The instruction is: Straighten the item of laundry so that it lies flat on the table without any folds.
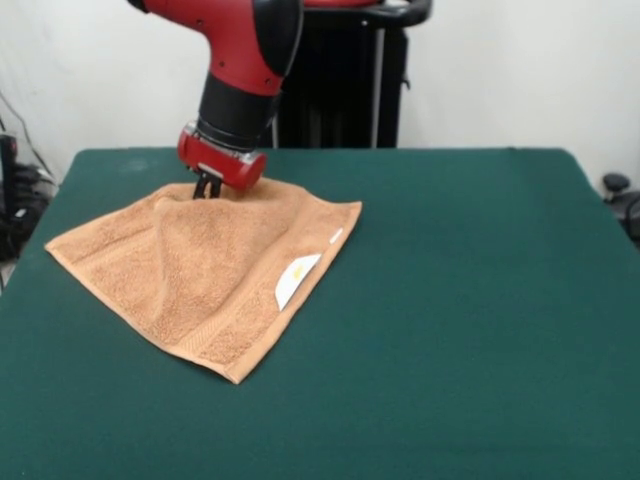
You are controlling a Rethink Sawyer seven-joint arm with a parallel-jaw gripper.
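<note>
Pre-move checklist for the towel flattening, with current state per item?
1. Gripper at the far edge of the orange-tan terry towel: ok.
2. Grasp on cloth confirmed: cannot tell, fingertips hidden.
3. Towel flat: not ok, a raised ridge runs from the gripper toward the near edge.
4. White label visible near the right edge: ok.
5. Towel fully on the dark green felt table: ok.
6. Bare table to spread onto at the right: ok.
</note>
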